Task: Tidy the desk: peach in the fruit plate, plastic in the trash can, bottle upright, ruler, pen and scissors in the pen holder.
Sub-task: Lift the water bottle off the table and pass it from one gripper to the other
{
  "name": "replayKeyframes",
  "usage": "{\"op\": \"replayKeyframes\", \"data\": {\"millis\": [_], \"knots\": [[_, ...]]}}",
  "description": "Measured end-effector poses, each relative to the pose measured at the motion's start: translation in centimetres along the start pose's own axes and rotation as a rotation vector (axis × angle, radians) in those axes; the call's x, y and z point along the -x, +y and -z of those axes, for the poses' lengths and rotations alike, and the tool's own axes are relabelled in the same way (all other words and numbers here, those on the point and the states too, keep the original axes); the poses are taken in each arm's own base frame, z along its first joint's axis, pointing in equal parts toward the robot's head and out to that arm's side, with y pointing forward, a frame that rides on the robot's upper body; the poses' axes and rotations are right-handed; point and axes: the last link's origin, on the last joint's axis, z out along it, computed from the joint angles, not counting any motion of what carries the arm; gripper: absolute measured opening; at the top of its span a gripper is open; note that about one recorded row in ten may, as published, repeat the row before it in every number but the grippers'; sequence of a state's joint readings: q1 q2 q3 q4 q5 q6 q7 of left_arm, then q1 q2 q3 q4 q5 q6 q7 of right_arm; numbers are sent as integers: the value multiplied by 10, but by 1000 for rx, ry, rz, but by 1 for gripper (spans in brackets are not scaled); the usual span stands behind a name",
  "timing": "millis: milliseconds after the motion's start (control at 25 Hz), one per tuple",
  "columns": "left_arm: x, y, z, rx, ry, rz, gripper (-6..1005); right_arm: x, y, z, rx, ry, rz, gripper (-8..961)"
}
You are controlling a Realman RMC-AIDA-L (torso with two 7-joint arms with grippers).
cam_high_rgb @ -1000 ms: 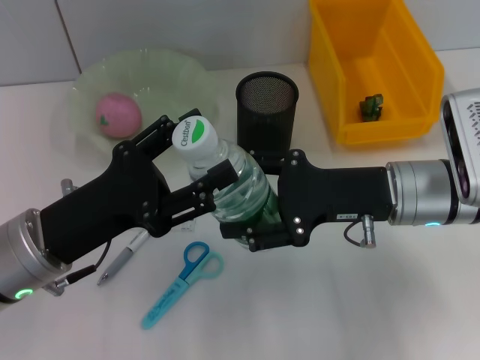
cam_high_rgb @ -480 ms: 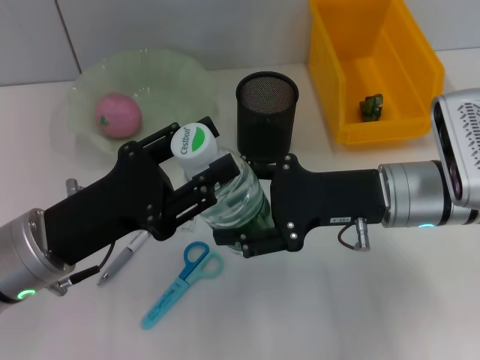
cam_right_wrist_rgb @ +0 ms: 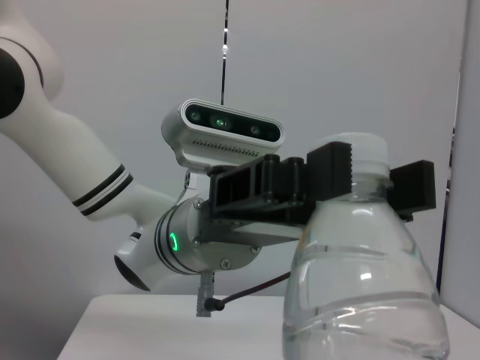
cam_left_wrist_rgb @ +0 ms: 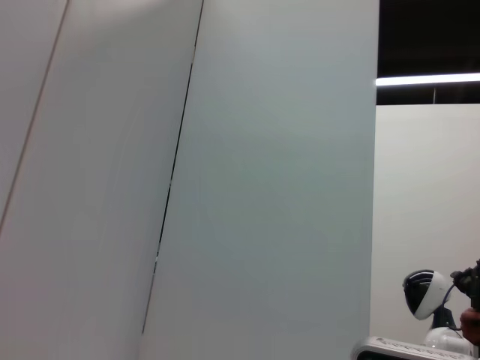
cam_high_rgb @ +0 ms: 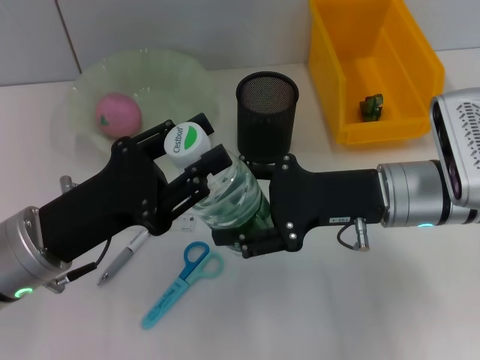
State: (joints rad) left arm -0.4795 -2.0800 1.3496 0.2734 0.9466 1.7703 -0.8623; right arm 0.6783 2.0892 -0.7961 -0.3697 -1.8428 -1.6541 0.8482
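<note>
The clear water bottle with a white cap is held tilted above the desk by both grippers. At its neck my left gripper is closing, its pads flanking the cap in the right wrist view. My right gripper is shut on the bottle's body. The pink peach lies in the green fruit plate. Blue scissors and a pen lie on the desk under the arms. The black mesh pen holder stands behind the bottle. I cannot make out the ruler.
A yellow bin stands at the back right with a small green scrap inside. The left wrist view shows mostly a wall panel.
The left gripper's fingers have closed in on the bottle's neck, and the cap end has shifted slightly left. The right gripper has slid a little left with the bottle.
</note>
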Motion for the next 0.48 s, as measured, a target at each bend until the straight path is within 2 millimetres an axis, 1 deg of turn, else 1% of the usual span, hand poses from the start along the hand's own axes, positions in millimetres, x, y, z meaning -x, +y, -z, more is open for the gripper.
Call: {"op": "replayKeyframes", "data": {"millis": [480], "knots": [[2,3,-3,33,-13,-11,445,-1,4,2,6,-8,-9,774]]}}
